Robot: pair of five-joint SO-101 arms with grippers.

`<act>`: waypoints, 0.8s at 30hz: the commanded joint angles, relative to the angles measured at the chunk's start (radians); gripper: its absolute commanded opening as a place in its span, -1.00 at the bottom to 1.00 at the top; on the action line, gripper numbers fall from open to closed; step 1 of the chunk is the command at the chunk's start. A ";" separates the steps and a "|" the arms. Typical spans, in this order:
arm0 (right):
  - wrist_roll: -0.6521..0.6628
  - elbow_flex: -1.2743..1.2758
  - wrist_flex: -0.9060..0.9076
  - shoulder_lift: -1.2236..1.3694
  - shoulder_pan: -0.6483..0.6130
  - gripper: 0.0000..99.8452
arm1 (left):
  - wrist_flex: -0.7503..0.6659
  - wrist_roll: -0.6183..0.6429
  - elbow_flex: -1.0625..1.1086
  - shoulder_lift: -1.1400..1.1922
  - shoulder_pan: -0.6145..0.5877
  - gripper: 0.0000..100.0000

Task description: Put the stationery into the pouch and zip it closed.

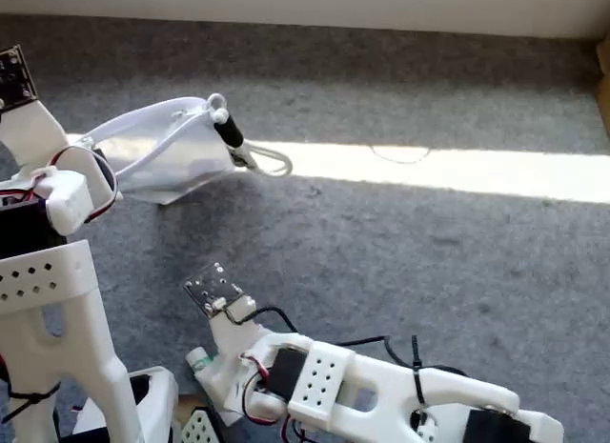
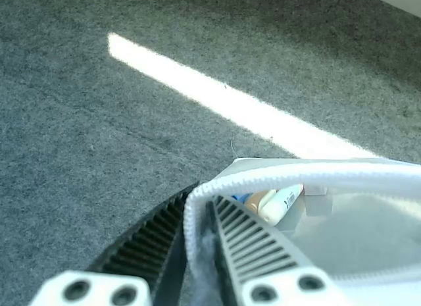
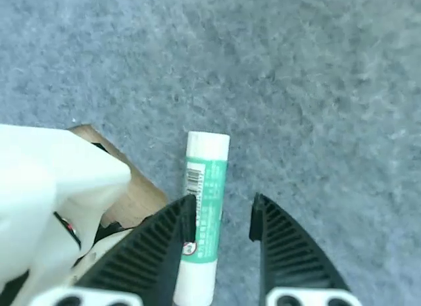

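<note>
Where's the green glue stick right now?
The glue stick lies on the grey carpet, low in the high view, by the open right gripper, far from the pouch.

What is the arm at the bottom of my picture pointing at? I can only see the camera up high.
Observer: The right wrist view shows the right gripper above a white and green glue stick that lies flat.
Operator: Is it grabbing it?
Observer: No. Its jaws stand open, and the stick lies only partly in the gap between them.
Operator: Is anything inside the pouch?
Observer: Yes. The left wrist view looks in past the left gripper, which is shut on the pouch rim. A white tube lies inside.
</note>
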 commanded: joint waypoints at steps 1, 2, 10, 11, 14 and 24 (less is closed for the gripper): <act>-0.035 -0.076 -0.022 0.010 -0.038 -0.73 | -0.026 -0.008 0.002 -0.008 -0.027 -0.99; -0.035 -0.081 -0.022 0.016 -0.039 -0.73 | -0.026 -0.008 0.002 -0.008 -0.027 -0.99; -0.029 -0.077 -0.054 0.018 -0.038 -0.73 | -0.026 -0.008 0.001 -0.008 -0.027 -0.99; -0.028 -0.074 -0.074 0.019 -0.038 -0.73 | -0.026 -0.008 0.001 -0.008 -0.027 -0.99; -0.026 -0.074 -0.117 0.019 -0.038 -0.73 | -0.026 -0.008 0.002 -0.008 -0.027 -0.99; 0.020 -0.070 -0.120 0.021 -0.038 -0.73 | -0.026 -0.008 0.005 -0.008 -0.027 -0.99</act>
